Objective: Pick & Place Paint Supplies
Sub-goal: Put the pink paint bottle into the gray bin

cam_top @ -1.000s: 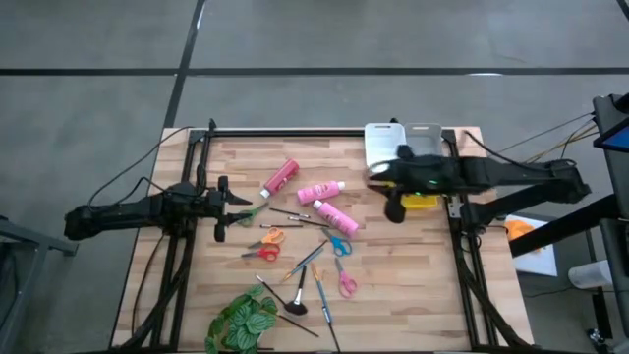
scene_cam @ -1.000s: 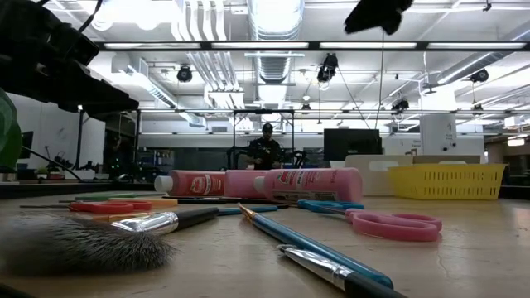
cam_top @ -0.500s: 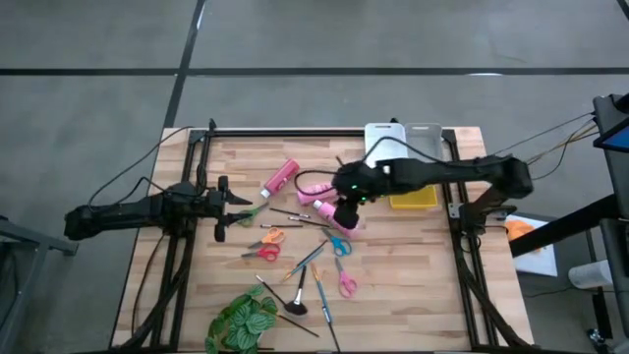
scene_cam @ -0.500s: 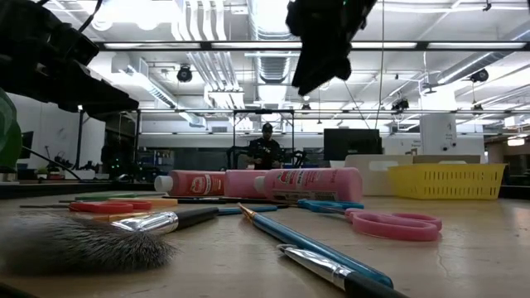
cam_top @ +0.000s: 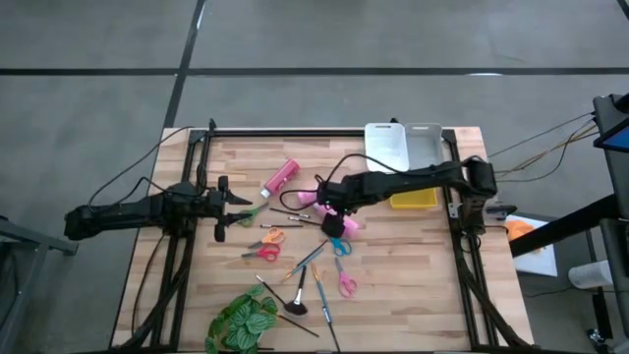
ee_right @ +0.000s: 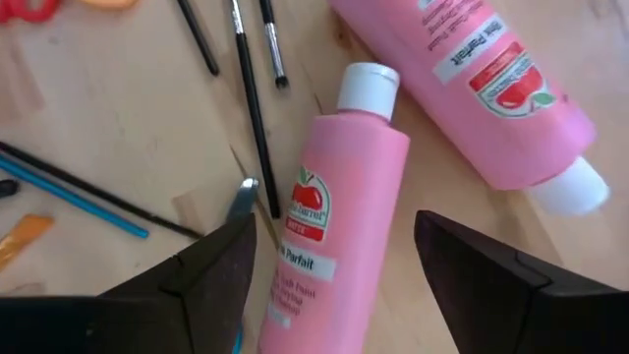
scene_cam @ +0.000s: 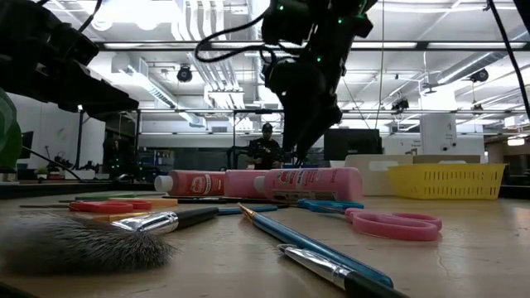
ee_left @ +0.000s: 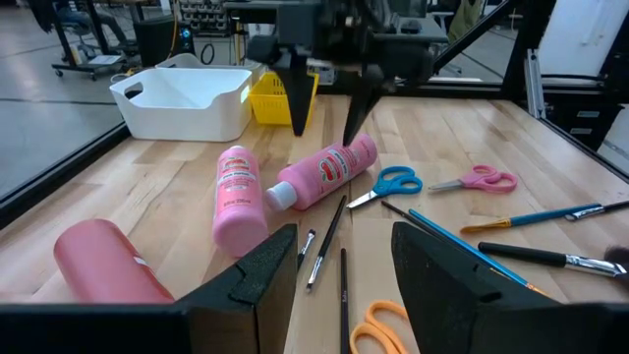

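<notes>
Three pink tubes with white caps lie on the wooden table. One (cam_top: 280,177) is at the far left of the group, one (cam_top: 316,192) lies in the middle, and one (ee_right: 329,211) is right under my right gripper (cam_top: 334,216). That gripper (ee_right: 334,285) is open and points steeply down, a finger on either side of the tube, just above it (scene_cam: 300,151). Small scissors (cam_top: 339,246) and thin brushes (cam_top: 321,293) lie scattered nearer the front. My left gripper (cam_top: 228,202) waits open at the table's left side.
A white bin (cam_top: 386,147), a clear bin (cam_top: 426,141) and a yellow basket (cam_top: 414,201) stand at the far right. A green leafy plant (cam_top: 241,320) sits at the near edge. A person (scene_cam: 267,149) sits far behind the table.
My right gripper has swung from above the bins at the far right toward the table's middle, coming down and tipping steeply downward until it hangs just over the pink tubes. The tubes, scissors and brushes have not moved.
</notes>
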